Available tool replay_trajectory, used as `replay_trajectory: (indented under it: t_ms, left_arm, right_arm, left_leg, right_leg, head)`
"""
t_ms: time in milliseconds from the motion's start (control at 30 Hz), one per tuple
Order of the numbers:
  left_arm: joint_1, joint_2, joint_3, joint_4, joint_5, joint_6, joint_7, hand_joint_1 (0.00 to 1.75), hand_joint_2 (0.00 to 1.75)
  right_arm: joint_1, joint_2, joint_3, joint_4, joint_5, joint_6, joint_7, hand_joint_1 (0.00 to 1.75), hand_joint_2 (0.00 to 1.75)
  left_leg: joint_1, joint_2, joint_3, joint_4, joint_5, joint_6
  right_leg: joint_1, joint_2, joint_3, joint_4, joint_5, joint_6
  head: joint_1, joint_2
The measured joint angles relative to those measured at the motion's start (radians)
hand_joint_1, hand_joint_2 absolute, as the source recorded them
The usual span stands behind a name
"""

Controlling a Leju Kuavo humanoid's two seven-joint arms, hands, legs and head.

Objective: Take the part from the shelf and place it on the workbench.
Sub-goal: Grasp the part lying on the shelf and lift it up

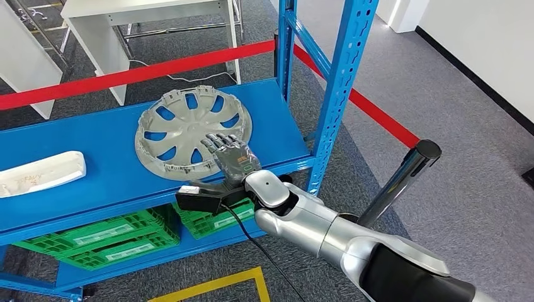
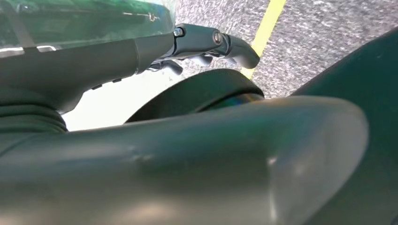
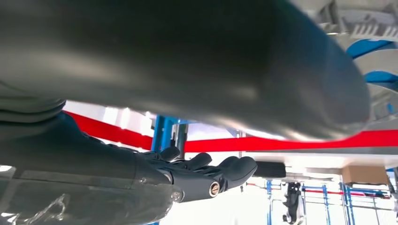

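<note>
A grey hubcap (image 1: 182, 129) lies flat on the blue shelf board (image 1: 107, 163), toward its right end. My right hand (image 1: 232, 157) reaches in from the front and hovers over the hubcap's near right rim, fingers stretched out flat and holding nothing. In the right wrist view the dark fingers (image 3: 206, 171) are straight and apart from the thick thumb, with a piece of the hubcap (image 3: 371, 28) beyond it. My left hand (image 2: 206, 42) hangs over grey carpet, fingers loosely extended with nothing in them.
A white moulded part (image 1: 41, 173) lies at the shelf's left end. Green crates (image 1: 107, 236) fill the lower shelf. A blue upright (image 1: 340, 82) stands just right of the hand. A red barrier belt (image 1: 132, 72) and a metal post (image 1: 403, 179) are nearby.
</note>
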Motion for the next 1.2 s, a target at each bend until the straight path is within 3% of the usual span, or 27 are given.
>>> replay_trajectory:
  t_ms: [67, 133, 233, 300, 333, 400, 467, 500, 533, 600, 667, 700, 833, 933, 1000, 1067, 1100, 1133, 1200]
  left_arm:
    - [0.000, 0.000, 0.000, 0.000, -0.001, 0.000, 0.000, 0.00, 0.00]
    - [-0.002, 0.000, 0.000, 0.000, -0.001, 0.000, 0.000, 0.00, 0.00]
    - [-0.002, 0.000, 0.000, 0.000, -0.002, 0.001, 0.002, 0.00, 0.00]
    - [-0.001, 0.000, 0.000, 0.000, -0.002, 0.001, 0.002, 0.00, 0.00]
    - [-0.002, 0.000, 0.000, 0.000, -0.002, 0.001, 0.003, 0.00, 0.00]
    - [-0.002, 0.000, 0.000, 0.000, -0.002, 0.002, 0.003, 0.00, 0.00]
    - [-0.002, 0.001, 0.000, 0.000, -0.002, 0.002, 0.003, 0.00, 0.00]
    - [-0.002, 0.001, 0.000, 0.000, -0.002, 0.002, 0.003, 0.00, 0.00]
    - [-0.002, 0.001, 0.000, 0.000, -0.002, 0.002, 0.003, 0.00, 0.00]
    - [-0.003, 0.000, 0.000, 0.000, -0.002, 0.002, 0.003, 0.00, 0.00]
    - [-0.004, 0.000, 0.000, 0.000, -0.002, 0.001, 0.003, 0.00, 0.00]
    - [-0.003, 0.000, 0.000, 0.000, -0.002, 0.000, 0.003, 0.00, 0.00]
    - [-0.001, 0.000, 0.000, 0.000, -0.002, -0.001, 0.006, 0.00, 0.00]
    - [-0.002, 0.000, 0.000, 0.000, -0.002, -0.001, 0.010, 0.00, 0.00]
    - [-0.003, 0.001, 0.000, 0.000, -0.002, -0.001, 0.012, 0.00, 0.00]
    - [-0.003, 0.000, 0.000, 0.000, -0.002, -0.001, 0.012, 0.00, 0.00]
    - [-0.001, 0.000, 0.000, 0.000, -0.002, -0.002, 0.012, 0.00, 0.00]
    - [0.000, 0.000, 0.000, 0.000, -0.002, -0.002, 0.012, 0.00, 0.00]
    - [0.002, 0.000, 0.000, 0.000, -0.002, -0.002, 0.012, 0.00, 0.00]
  right_arm:
    - [-0.001, 0.000, 0.000, 0.000, 0.000, -0.001, -0.001, 0.00, 0.00]
    - [-0.002, 0.000, -0.001, 0.000, 0.000, -0.002, -0.001, 0.00, 0.00]
    - [-0.003, 0.000, -0.001, 0.000, 0.000, -0.004, -0.003, 0.00, 0.00]
    - [-0.004, -0.001, -0.001, 0.000, 0.000, -0.006, -0.003, 0.00, 0.00]
    - [-0.004, -0.001, -0.002, 0.000, 0.000, -0.007, -0.004, 0.00, 0.00]
    - [-0.002, -0.001, -0.001, 0.000, 0.000, -0.010, -0.004, 0.00, 0.00]
    - [0.003, -0.003, -0.001, 0.001, 0.000, -0.011, -0.004, 0.00, 0.00]
    - [0.004, -0.004, -0.001, 0.001, 0.000, -0.011, -0.004, 0.00, 0.00]
    - [0.005, -0.005, -0.001, 0.002, 0.000, -0.011, -0.004, 0.00, 0.00]
    - [0.002, -0.005, -0.002, 0.002, 0.000, -0.012, -0.004, 0.00, 0.00]
    - [0.001, -0.005, -0.002, 0.002, 0.000, -0.014, -0.004, 0.00, 0.00]
    - [0.001, -0.006, -0.002, 0.002, 0.000, -0.014, -0.004, 0.00, 0.00]
    - [0.002, -0.006, -0.002, 0.002, 0.000, -0.014, -0.004, 0.00, 0.00]
    - [-0.001, -0.003, -0.004, 0.000, 0.001, -0.015, -0.004, 0.00, 0.00]
    - [-0.004, -0.004, -0.003, -0.001, 0.002, -0.016, -0.005, 0.00, 0.00]
    - [0.001, -0.005, -0.001, 0.000, 0.003, -0.014, -0.005, 0.00, 0.00]
    - [0.006, -0.007, -0.001, 0.001, 0.003, -0.014, -0.005, 0.00, 0.00]
    - [0.008, -0.008, -0.001, 0.001, 0.003, -0.013, -0.005, 0.00, 0.00]
    - [0.008, -0.010, -0.001, 0.002, 0.004, -0.013, -0.006, 0.00, 0.00]
  left_leg:
    - [0.002, 0.013, 0.057, -0.121, 0.069, -0.001]
    - [-0.002, 0.031, 0.106, -0.223, 0.102, 0.008]
    - [-0.008, 0.031, 0.109, -0.240, 0.098, 0.036]
    - [-0.006, 0.027, 0.110, -0.242, 0.101, 0.050]
    - [-0.004, 0.026, 0.111, -0.244, 0.102, 0.056]
    - [-0.005, 0.025, 0.111, -0.244, 0.101, 0.063]
    - [-0.009, 0.022, 0.112, -0.243, 0.099, 0.066]
    - [-0.011, 0.020, 0.112, -0.242, 0.098, 0.067]
    - [-0.013, 0.017, 0.114, -0.241, 0.097, 0.067]
    - [-0.017, 0.013, 0.115, -0.240, 0.095, 0.064]
    - [-0.018, 0.010, 0.113, -0.238, 0.092, 0.060]
    - [-0.019, 0.009, 0.111, -0.237, 0.091, 0.058]
    - [-0.022, 0.008, 0.117, -0.244, 0.090, 0.065]
    - [-0.016, 0.010, 0.158, -0.305, 0.111, 0.071]
    - [-0.006, 0.011, 0.186, -0.339, 0.122, 0.067]
    - [0.001, 0.010, 0.195, -0.342, 0.117, 0.062]
    - [0.005, 0.009, 0.198, -0.339, 0.112, 0.056]
    - [0.011, 0.007, 0.201, -0.333, 0.104, 0.049]
    - [0.024, 0.005, 0.203, -0.311, 0.082, 0.030]
  right_leg:
    - [-0.002, -0.007, 0.003, 0.005, -0.006, 0.007]
    - [0.002, -0.012, 0.003, 0.012, -0.012, 0.018]
    - [0.006, -0.021, 0.003, 0.011, -0.014, 0.034]
    - [0.004, -0.016, -0.004, 0.032, -0.033, 0.045]
    - [0.003, -0.010, -0.019, 0.067, -0.055, 0.049]
    - [0.003, 0.001, -0.079, 0.191, -0.115, 0.052]
    - [0.003, 0.003, -0.130, 0.287, -0.139, 0.051]
    - [0.004, 0.003, -0.133, 0.284, -0.123, 0.047]
    - [0.005, 0.004, -0.117, 0.244, -0.090, 0.042]
    - [0.010, 0.010, -0.059, 0.111, -0.021, 0.027]
    - [0.015, 0.016, -0.022, 0.027, 0.002, 0.021]
    - [0.016, 0.017, -0.018, 0.018, -0.002, 0.023]
    - [0.011, 0.017, -0.014, 0.006, 0.000, 0.027]
    - [0.012, 0.017, 0.003, -0.003, -0.004, 0.033]
    - [0.008, 0.017, -0.031, 0.079, -0.043, 0.041]
    - [-0.002, 0.017, -0.096, 0.195, -0.083, 0.054]
    - [-0.007, 0.016, -0.116, 0.222, -0.082, 0.060]
    - [-0.012, 0.016, -0.120, 0.212, -0.061, 0.068]
    - [-0.023, 0.015, -0.082, 0.108, 0.008, 0.084]
  head:
    - [0.000, 0.000]
    - [-0.003, 0.000]
    - [0.001, 0.000]
    - [0.005, 0.000]
    - [0.008, 0.000]
    - [0.014, 0.000]
    - [0.017, 0.000]
    - [0.017, 0.000]
    - [0.018, 0.000]
    - [0.018, 0.000]
    - [0.018, 0.000]
    - [0.017, 0.000]
    - [0.017, 0.000]
    - [0.018, 0.000]
    - [0.021, 0.000]
    - [0.023, 0.000]
    - [0.023, 0.000]
    - [0.024, 0.000]
    - [0.025, 0.000]
